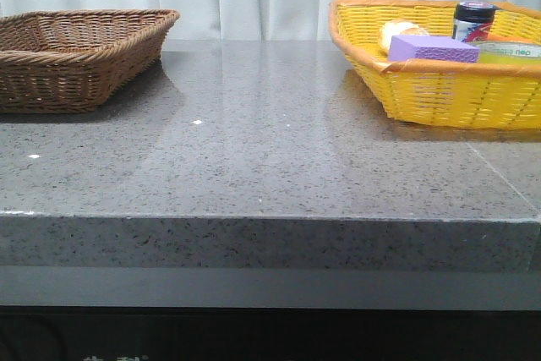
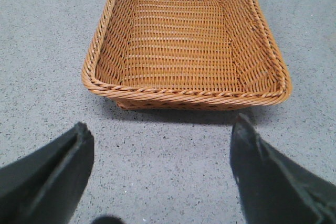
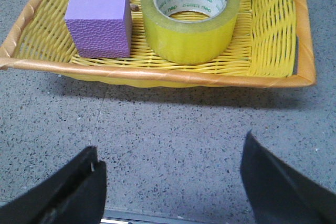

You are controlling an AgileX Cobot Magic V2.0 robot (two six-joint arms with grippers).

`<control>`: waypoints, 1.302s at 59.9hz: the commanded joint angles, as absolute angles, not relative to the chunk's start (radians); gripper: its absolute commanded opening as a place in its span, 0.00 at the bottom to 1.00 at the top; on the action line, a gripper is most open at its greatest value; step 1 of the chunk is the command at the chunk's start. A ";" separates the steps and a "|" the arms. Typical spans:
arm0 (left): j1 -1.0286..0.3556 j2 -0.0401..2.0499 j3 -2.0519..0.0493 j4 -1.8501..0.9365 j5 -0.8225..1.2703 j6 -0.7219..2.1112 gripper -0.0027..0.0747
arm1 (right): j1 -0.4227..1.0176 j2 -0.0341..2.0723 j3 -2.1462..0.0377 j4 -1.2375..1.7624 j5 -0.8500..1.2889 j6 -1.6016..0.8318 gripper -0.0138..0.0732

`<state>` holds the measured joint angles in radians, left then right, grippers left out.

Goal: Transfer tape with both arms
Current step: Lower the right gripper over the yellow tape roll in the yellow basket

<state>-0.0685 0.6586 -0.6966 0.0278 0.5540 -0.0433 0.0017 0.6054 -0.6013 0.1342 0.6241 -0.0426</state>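
Note:
The roll of yellow tape lies flat in the yellow basket, beside a purple sponge. In the front view only its top rim shows over the basket wall at the back right. My right gripper is open and empty over the grey table, in front of that basket and apart from the tape. My left gripper is open and empty over the table, just in front of the empty brown wicker basket. Neither arm shows in the front view.
The brown basket stands at the back left. The yellow basket also holds a dark-lidded jar and a pale round item. The table's front edge runs across the front view. White curtains hang behind.

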 commanded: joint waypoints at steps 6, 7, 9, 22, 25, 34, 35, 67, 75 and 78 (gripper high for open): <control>-0.119 0.680 -0.729 -0.026 0.441 0.018 0.76 | -0.014 0.649 -0.682 0.129 0.589 -0.031 0.78; -0.131 0.680 -0.729 -0.037 0.435 0.022 0.76 | -0.018 0.659 -0.694 0.129 0.593 -0.031 0.78; -0.155 0.680 -0.729 -0.055 0.425 0.033 0.76 | -0.027 0.680 -0.715 0.129 0.606 -0.031 0.78; -0.375 0.680 -0.729 -0.066 0.390 0.041 0.76 | -0.096 0.862 -0.901 0.129 0.725 -0.031 0.78; -0.422 0.680 -0.729 -0.066 0.383 0.041 0.76 | -0.104 0.906 -0.938 0.129 0.743 -0.031 0.78; -0.578 0.680 -0.729 -0.066 0.350 0.041 0.76 | -0.114 1.040 -1.071 0.129 0.794 -0.031 0.78; -0.599 0.680 -0.729 -0.066 0.347 0.041 0.76 | -0.114 1.053 -1.091 0.129 0.802 -0.031 0.78; -0.765 0.680 -0.729 -0.066 0.337 0.041 0.76 | -0.114 1.550 -1.558 0.119 1.007 -0.061 0.78; -0.765 0.680 -0.729 -0.066 0.337 0.041 0.76 | -0.114 1.637 -1.611 0.088 1.014 -0.074 0.78; -0.765 0.680 -0.729 -0.066 0.337 0.041 0.76 | -0.114 1.669 -1.616 0.070 1.001 -0.089 0.78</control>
